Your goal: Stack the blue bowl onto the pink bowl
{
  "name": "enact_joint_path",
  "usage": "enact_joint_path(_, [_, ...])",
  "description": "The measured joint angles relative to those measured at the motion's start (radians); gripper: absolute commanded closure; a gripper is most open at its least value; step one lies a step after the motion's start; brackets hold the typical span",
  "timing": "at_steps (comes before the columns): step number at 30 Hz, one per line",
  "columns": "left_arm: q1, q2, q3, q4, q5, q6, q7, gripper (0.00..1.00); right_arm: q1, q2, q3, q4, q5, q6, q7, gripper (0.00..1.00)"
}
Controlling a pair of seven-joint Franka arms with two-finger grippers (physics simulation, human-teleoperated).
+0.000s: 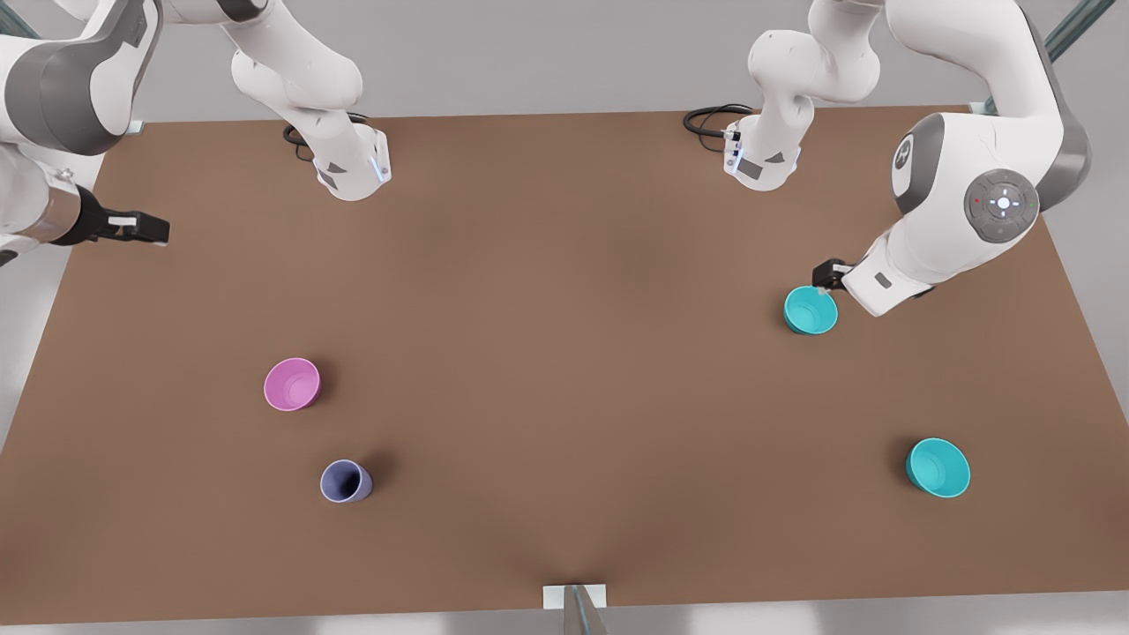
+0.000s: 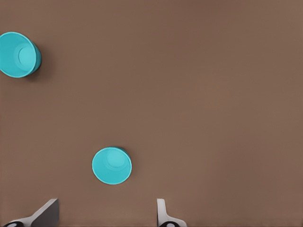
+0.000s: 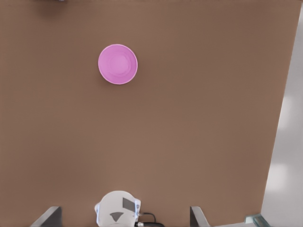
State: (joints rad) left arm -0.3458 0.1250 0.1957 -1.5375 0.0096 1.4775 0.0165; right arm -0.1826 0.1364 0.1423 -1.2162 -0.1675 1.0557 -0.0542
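Brown counter point(image 1: 564, 353), wide, carrying everything.

Left gripper point(image 1: 827, 275) hangs on the front view's right, just above and beside the far rim of the blue bowl point(image 1: 811, 310); fingers spread wide apart in its wrist view, nothing between them. In that view the blue bowl point(image 2: 111, 165) lies ahead of the fingertips, not touched.

Right gripper point(image 1: 141, 229) waits on the front view's left near the counter edge, fingers wide apart in its wrist view, empty, well apart from any object.

Pink bowl point(image 1: 292, 384) upright on the front view's left half, alone.

Second turquoise bowl point(image 1: 938, 467) nearer the front edge, well apart from the first.

Greyish-purple cup point(image 1: 345, 481) near the pink bowl, not touching.
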Motion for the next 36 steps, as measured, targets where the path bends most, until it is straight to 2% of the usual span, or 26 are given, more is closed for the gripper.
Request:
enact_joint_path(3, [0.001,0.002,0.0,0.0,0.0,-0.006,0.0,0.0,0.007,0.067,-0.001,0.004,0.0,0.007,0.005,0.0])
enact_joint_path(6, [0.001,0.008,0.0,-0.001,0.0,-0.009,-0.001,0.0,-0.108,0.322,-0.001,-0.003,0.013,0.048,0.014,0.0])
enact_joint_path(8, [0.001,0.01,0.0,-0.002,0.001,-0.011,-0.001,0.0,-0.17,0.412,-0.003,-0.062,0.035,0.125,0.021,0.0])
enact_joint_path(12, [0.0,0.012,0.0,-0.002,0.001,-0.013,-0.001,0.0,-0.19,0.519,-0.003,-0.136,0.093,0.324,0.046,0.0])
enact_joint_path(16, [0.001,0.013,0.0,-0.006,0.001,-0.013,-0.002,0.0,-0.211,0.567,-0.003,-0.255,0.194,0.507,0.068,0.0])
enact_joint_path(20, [0.001,0.012,0.0,-0.006,0.001,-0.017,-0.002,0.0,-0.214,0.603,-0.003,-0.281,0.265,0.622,0.095,0.0])
enact_joint_path(28, [0.0,0.021,0.0,-0.008,0.001,-0.028,-0.003,0.0,-0.232,0.51,0.002,-0.503,0.299,0.803,0.129,0.0])
enact_joint_path(35, [0.001,0.023,0.0,-0.009,0.001,-0.035,-0.003,0.0,-0.216,0.526,0.005,-0.523,0.319,0.908,0.153,0.0])
enact_joint_path(36, [0.001,0.023,0.0,-0.01,0.001,-0.035,-0.003,0.0,-0.215,0.528,0.006,-0.526,0.32,0.917,0.157,0.09])
